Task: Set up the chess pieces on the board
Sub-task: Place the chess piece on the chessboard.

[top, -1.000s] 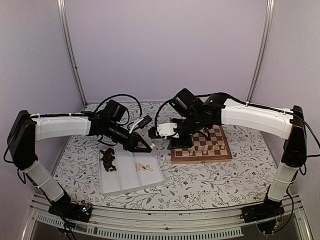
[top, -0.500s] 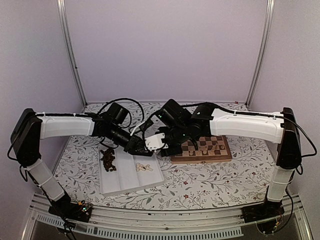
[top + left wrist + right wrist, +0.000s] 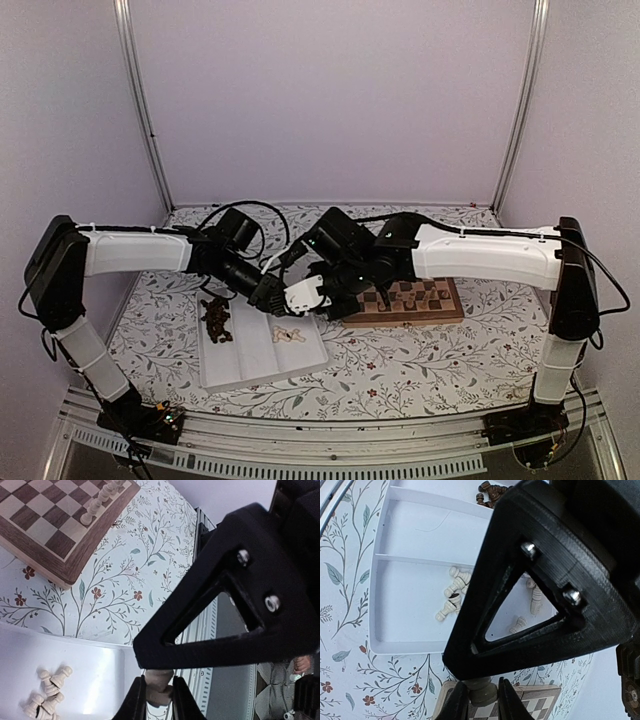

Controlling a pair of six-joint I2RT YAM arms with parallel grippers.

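Note:
Above the white tray's [image 3: 262,352] right end, my left gripper [image 3: 277,297] and right gripper [image 3: 303,295] meet tip to tip. In the left wrist view, my left gripper [image 3: 159,696] is shut on a pale chess piece [image 3: 160,687], with the right gripper's black finger frame just above it. In the right wrist view, my right gripper [image 3: 483,699] has its jaws against the sides of the same pale piece [image 3: 483,692]. The board [image 3: 400,318] lies to the right with several chess pieces [image 3: 408,295] on it.
The tray holds a heap of dark pieces [image 3: 215,320] in its left compartment and a few pale pieces [image 3: 288,335] on the right. The table has a floral cloth. Metal frame posts stand at the back corners.
My right arm has moved slightly left to the left gripper above the tray, and its jaws have closed from wide open onto the pale piece. The left gripper barely moved.

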